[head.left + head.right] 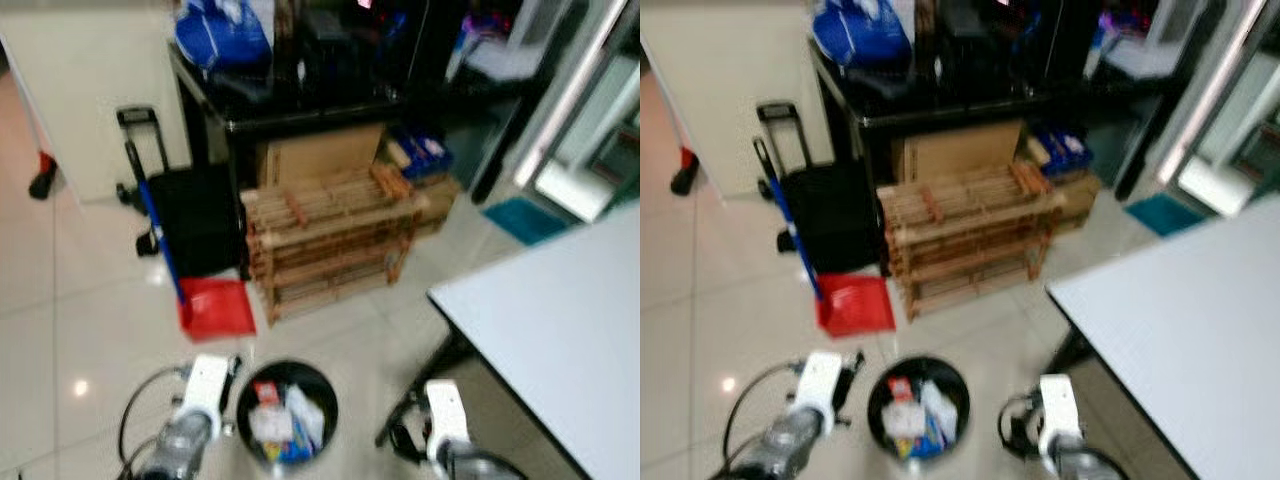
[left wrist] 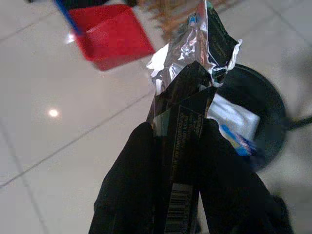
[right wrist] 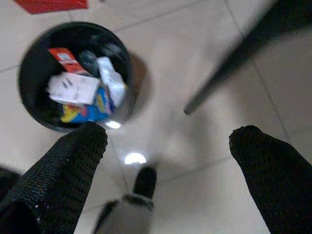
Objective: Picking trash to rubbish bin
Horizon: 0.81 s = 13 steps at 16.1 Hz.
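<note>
Your wrapper, a crumpled black-and-silver foil packet with a barcode at its lower end, sits pinched between the two black fingers of the left gripper, its torn foil top standing up past the fingertips. Just beyond it, at centre right of the left wrist frame, lies the black rubbish bin, already holding white paper and red and blue packaging. In the head view the bin sits bottom centre on the pale tiled floor, between your two arms. The packet looks to be held near the rim but not yet over the opening, so the drop probably needs a short carry toward the bin first. The right gripper hangs beside the bin with its fingers spread wide and nothing between them. Above the bin, a red dustpan with a blue handle rests by a wooden rack; a white table fills the right edge.
</note>
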Motion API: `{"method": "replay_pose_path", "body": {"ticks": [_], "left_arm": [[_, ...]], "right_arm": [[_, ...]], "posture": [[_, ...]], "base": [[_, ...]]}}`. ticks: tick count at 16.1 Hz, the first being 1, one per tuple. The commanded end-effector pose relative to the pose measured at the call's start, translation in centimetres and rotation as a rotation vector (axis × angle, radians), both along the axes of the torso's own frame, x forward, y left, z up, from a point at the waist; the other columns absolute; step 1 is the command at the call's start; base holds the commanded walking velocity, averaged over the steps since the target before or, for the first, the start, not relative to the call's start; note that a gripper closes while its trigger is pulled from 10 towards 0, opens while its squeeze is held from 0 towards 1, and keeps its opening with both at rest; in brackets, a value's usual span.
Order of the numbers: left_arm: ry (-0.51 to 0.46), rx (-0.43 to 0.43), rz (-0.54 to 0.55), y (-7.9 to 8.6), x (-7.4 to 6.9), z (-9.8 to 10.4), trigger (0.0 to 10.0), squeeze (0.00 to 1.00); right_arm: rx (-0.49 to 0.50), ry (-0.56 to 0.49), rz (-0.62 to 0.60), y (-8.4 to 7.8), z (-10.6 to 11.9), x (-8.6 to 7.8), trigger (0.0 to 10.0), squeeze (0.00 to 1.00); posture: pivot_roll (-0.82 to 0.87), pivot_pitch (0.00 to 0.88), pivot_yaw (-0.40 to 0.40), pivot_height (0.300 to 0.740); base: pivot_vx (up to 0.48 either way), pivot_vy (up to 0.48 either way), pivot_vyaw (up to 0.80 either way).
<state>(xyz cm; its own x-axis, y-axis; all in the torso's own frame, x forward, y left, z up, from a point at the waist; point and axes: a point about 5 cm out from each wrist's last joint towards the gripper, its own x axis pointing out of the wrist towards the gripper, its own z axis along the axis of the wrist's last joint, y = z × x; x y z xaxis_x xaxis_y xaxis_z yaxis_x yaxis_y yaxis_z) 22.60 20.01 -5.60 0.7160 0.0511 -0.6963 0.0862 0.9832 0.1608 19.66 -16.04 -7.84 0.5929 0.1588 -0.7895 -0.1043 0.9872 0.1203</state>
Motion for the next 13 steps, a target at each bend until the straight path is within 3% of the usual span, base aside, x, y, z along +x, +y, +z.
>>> {"method": "replay_pose_path", "body": {"ticks": [1,3,10,13], "left_arm": [[0.013,0.014,0.02,0.8,-0.4,-0.1,10.0,0.0],[0.013,0.013,0.021,0.8,-0.4,-0.1,10.0,0.0],[0.013,0.009,0.001,0.6,-0.3,-0.1,10.0,0.0],[0.038,-0.006,-0.064,-0.5,0.1,-0.1,10.0,0.0]], "right_arm": [[0.016,0.002,-0.004,0.6,0.0,0.0,10.0,0.0],[0.018,0.002,-0.007,0.6,0.0,0.0,10.0,0.0],[0.02,0.004,-0.003,0.6,0.0,0.0,10.0,0.0],[0.017,0.008,0.002,0.5,-0.1,-0.1,10.0,0.0]], "posture": [[0.02,0.029,-0.056,0.74],[0.02,0.032,-0.056,0.74],[0.02,0.039,-0.059,0.74],[0.01,0.047,-0.064,0.74]], "base": [[0.424,0.0,0.0],[0.422,0.0,0.0],[0.0,0.0,0.0],[0.0,0.0,0.0]]}}
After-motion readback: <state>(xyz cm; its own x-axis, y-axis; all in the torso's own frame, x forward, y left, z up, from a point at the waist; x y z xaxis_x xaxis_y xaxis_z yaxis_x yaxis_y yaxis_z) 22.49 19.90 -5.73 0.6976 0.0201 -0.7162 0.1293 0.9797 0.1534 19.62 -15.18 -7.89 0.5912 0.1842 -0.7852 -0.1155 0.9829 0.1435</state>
